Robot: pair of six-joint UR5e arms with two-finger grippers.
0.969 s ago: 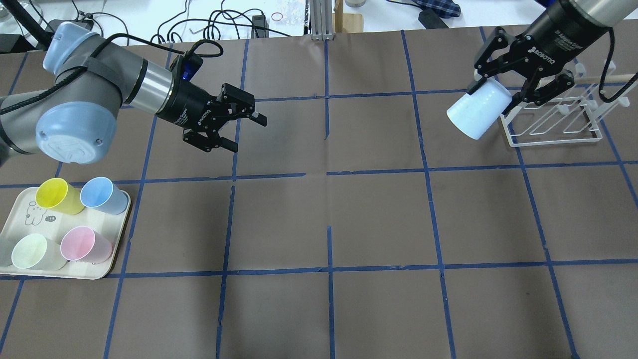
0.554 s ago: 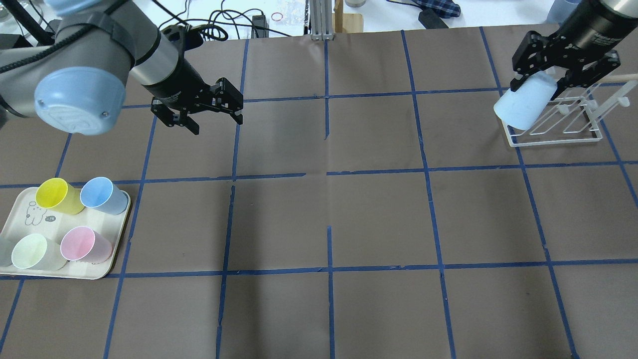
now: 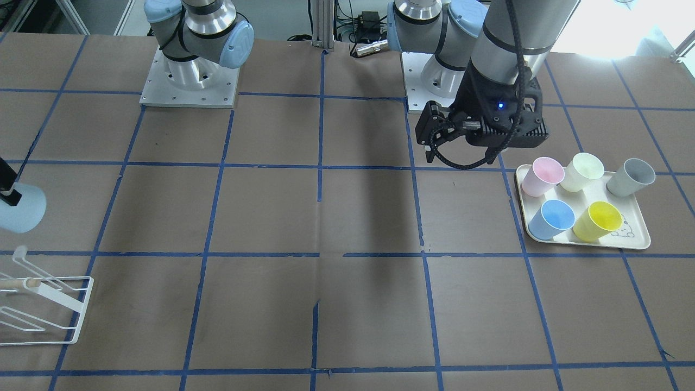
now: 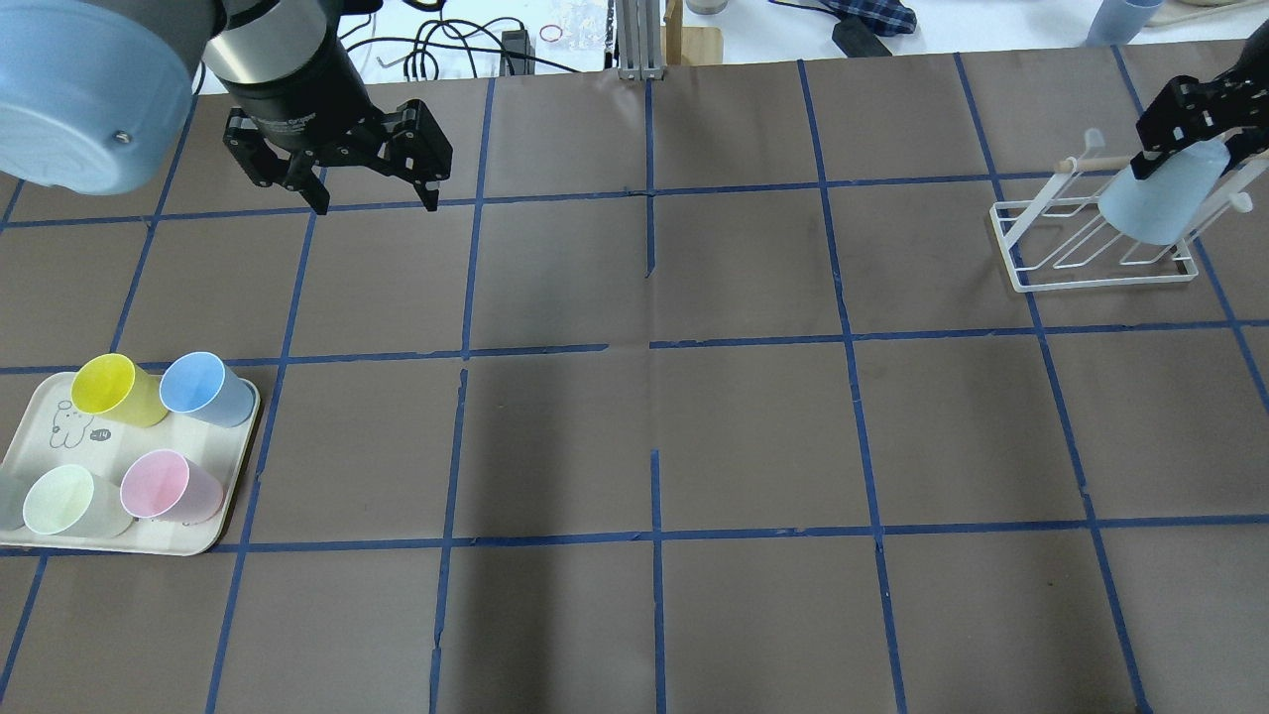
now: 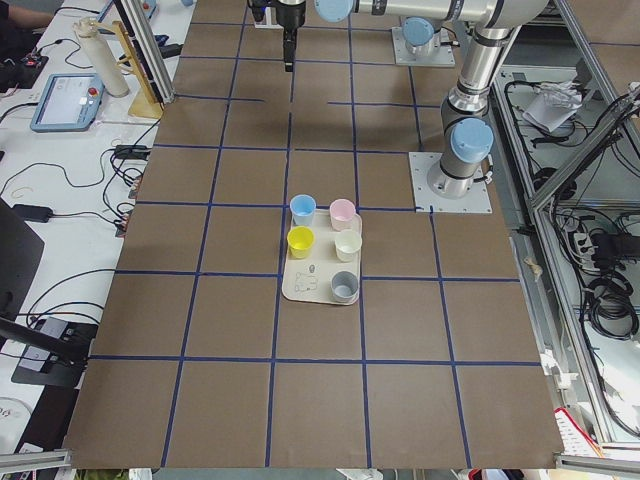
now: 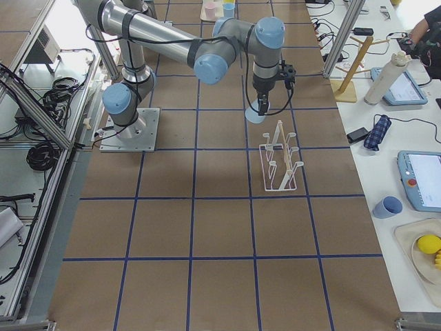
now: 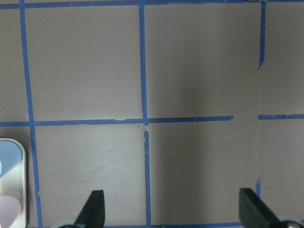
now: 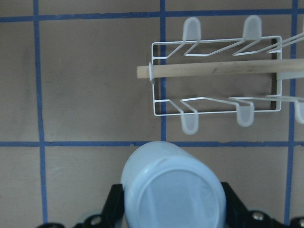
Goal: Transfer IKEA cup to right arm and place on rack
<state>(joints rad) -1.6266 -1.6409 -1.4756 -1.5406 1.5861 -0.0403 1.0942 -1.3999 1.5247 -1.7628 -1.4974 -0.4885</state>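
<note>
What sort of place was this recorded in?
Probably a robotics lab workcell: a table gridded in blue tape, the right arm bolted to it on a metal plate, and a teach pendant on the side bench.

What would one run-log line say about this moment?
stage: placing | right gripper: shut on IKEA cup, mouth down, near rack, not yet on it | left gripper: open, empty

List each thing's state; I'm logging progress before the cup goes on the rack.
IKEA cup: inverted, gripped, not on the rack.
right gripper: shut on the cup.
left gripper: open, empty.
rack: standing, prongs bare.
tray cups: five, upright.
</note>
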